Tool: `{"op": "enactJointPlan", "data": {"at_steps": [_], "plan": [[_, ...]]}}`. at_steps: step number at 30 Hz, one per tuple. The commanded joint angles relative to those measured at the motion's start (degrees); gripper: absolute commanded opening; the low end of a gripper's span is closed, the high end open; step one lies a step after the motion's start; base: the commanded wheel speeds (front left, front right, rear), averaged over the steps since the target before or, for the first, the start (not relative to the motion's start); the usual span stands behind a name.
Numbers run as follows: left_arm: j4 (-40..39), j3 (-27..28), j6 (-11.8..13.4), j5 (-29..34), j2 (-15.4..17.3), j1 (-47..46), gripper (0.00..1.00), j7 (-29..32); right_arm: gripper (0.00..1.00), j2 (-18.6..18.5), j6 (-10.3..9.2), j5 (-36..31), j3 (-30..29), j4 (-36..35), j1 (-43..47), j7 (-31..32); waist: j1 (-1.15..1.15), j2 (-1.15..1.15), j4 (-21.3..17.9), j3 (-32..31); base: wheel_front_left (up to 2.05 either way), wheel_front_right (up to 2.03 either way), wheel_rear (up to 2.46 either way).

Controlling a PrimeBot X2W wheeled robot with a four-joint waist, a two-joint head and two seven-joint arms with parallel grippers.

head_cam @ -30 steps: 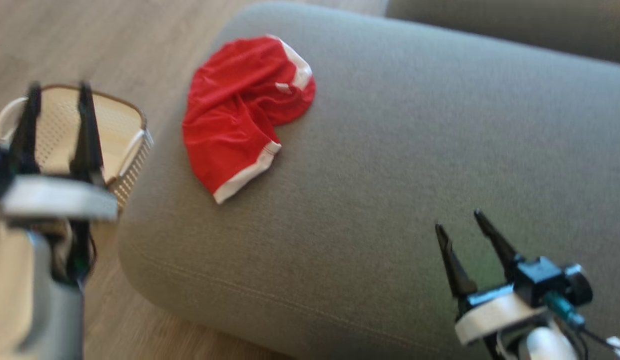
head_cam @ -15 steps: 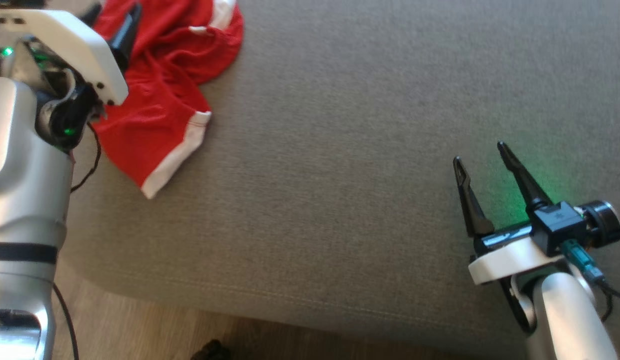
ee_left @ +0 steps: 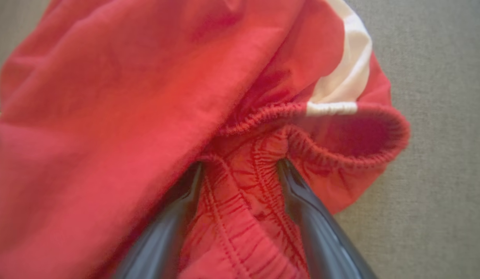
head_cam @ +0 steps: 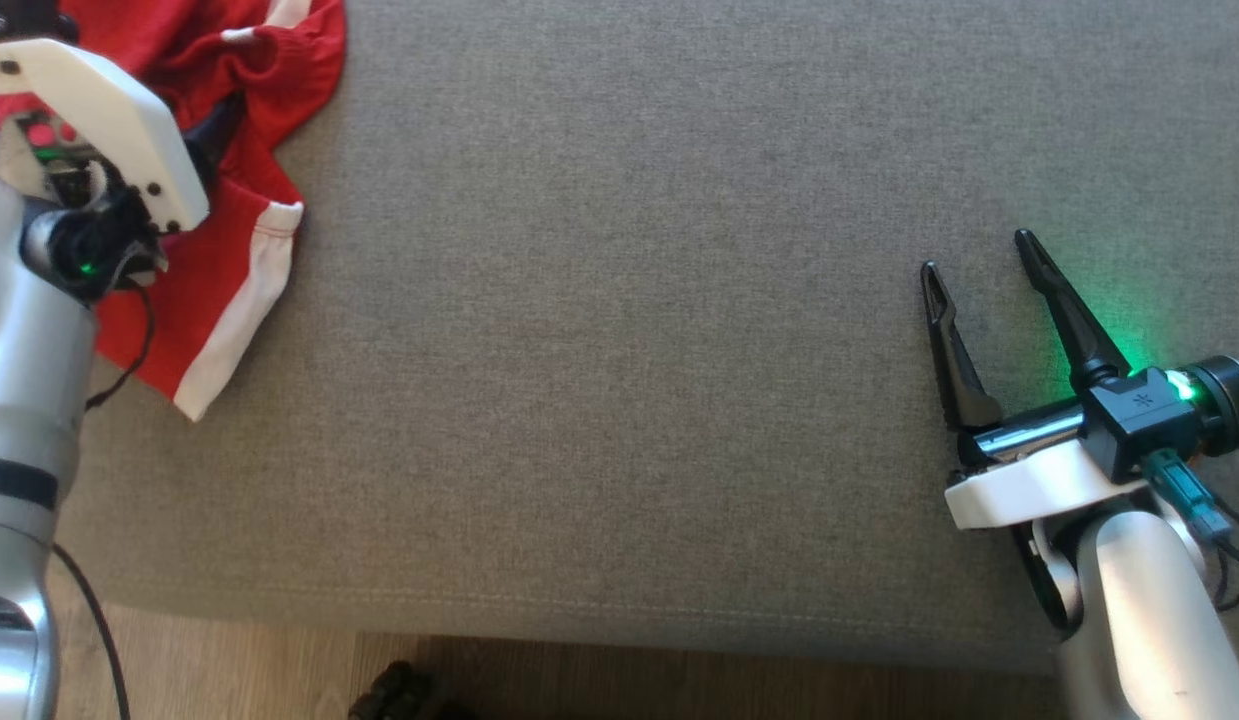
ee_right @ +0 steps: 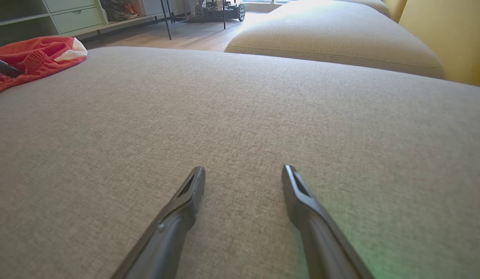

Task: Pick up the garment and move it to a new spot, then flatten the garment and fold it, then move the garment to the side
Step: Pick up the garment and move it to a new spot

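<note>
On the grey fabric cushion [head_cam: 629, 350], left pincer [ee_left: 241, 164] straddled crumpled red white-trimmed shorts [ee_left: 108, 97], open; right pincer [head_cam: 977, 252] gaped, well apart.

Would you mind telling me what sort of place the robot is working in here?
Probably a living room at home: a wide grey sofa cushion, a wooden floor and a cabinet with drawers beyond.
</note>
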Motion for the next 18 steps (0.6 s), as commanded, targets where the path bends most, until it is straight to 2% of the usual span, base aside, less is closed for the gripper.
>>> {"op": "enactJointPlan", "data": {"at_steps": [1,2,3,4,7,13,18], "plan": [[0.19,0.14,0.07,-0.88,2.92,-0.63,1.00,0.32,1.00,0.10,-0.02,-0.33,1.33,-1.69,-0.59,-0.37,-0.01,0.00,-0.46,0.54,0.00,0.00,0.00],[0.37,-0.53,0.07,-1.46,2.97,-0.69,1.00,0.45,1.00,0.13,-0.02,-0.32,1.38,-1.66,-0.75,-0.37,-0.01,0.00,-0.56,0.66,0.00,0.00,0.00],[0.34,-1.21,0.07,-1.81,3.22,-0.80,0.23,-0.02,1.00,0.16,-0.02,-0.30,1.44,-1.59,-0.92,-0.37,-0.01,0.00,-0.65,0.74,0.00,0.00,0.00],[0.25,-1.88,0.07,-1.96,3.56,-0.91,0.00,-0.95,1.00,0.20,-0.02,-0.24,1.52,-1.51,-1.11,-0.37,-0.01,0.00,-0.76,0.73,0.00,0.00,0.00],[-1.17,-4.13,0.07,-2.33,4.97,-1.30,0.00,-5.48,1.00,0.32,-0.02,0.06,1.93,-1.18,-1.57,-0.37,-0.01,0.00,-1.19,0.19,0.00,0.00,0.00],[-4.60,-8.53,0.07,0.42,8.65,-3.75,0.00,-22.26,1.00,0.58,-0.02,1.15,2.26,-0.53,-2.29,-0.37,-0.01,0.00,-2.10,-2.78,0.00,0.00,0.00],[-8.26,-13.85,0.07,2.73,10.43,-4.97,0.00,-31.77,1.00,0.74,-0.02,2.24,2.79,-0.02,-2.57,-0.37,-0.01,0.00,-3.66,-6.70,0.00,0.00,0.00]]}}
